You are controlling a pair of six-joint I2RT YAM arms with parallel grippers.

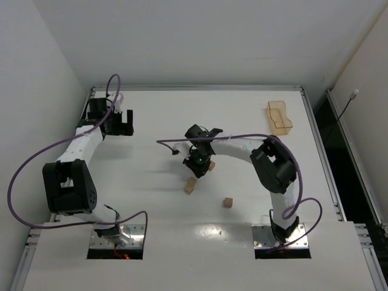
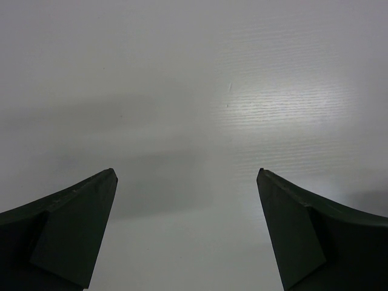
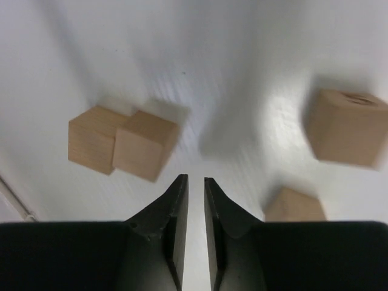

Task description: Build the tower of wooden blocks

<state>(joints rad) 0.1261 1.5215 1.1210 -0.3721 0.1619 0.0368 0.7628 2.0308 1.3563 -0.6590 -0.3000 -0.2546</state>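
The wood blocks (image 1: 228, 202) lie on the white surface (image 1: 151, 242), near its middle. They are cubes, so no side is longer than another. Of these, two blocks (image 3: 91, 139) touch, and one is turned a bit. I cannot tell if it sits partly on the other. Another block (image 3: 345, 127), with a round mark on top, lies apart and looks blurry. A fourth block (image 3: 294, 205) is half hidden behind the right pincer (image 3: 195, 179). That pincer is almost closed, with only a thin gap, and it holds nothing. The left pincer (image 2: 187, 173) is wide open over bare surface, well apart from the blocks, and holds nothing. An amber tray (image 1: 279, 117) sits at the far right.
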